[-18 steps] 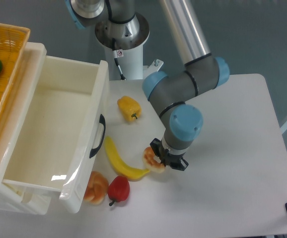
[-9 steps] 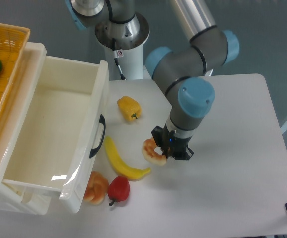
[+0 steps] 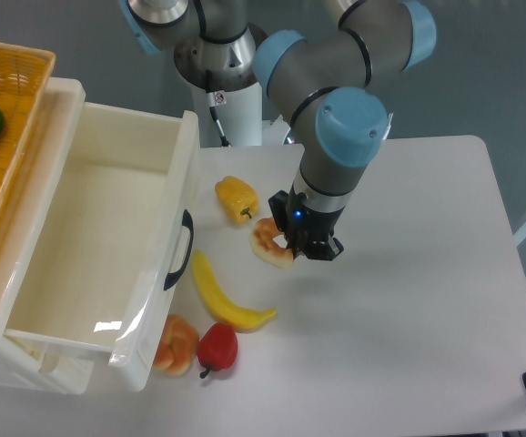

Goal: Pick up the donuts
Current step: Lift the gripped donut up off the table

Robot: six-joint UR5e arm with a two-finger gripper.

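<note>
Over the last second the toy donut (image 3: 268,241) has risen off the bench (image 3: 427,273) and shifted farther back, now hanging above it right of the yellow bell pepper (image 3: 236,198), past the banana (image 3: 224,295). Pickup looks essentially achieved. The pincer (image 3: 292,244) is clenched on the donut's right rim.

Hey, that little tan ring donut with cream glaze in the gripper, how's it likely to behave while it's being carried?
The tan ring donut with cream glaze probably stays stiff: it keeps its ring shape, held by one edge. It seems light, hanging sideways from the gripper without sagging. Gripped only at the rim, it might pivot or slip.
</note>
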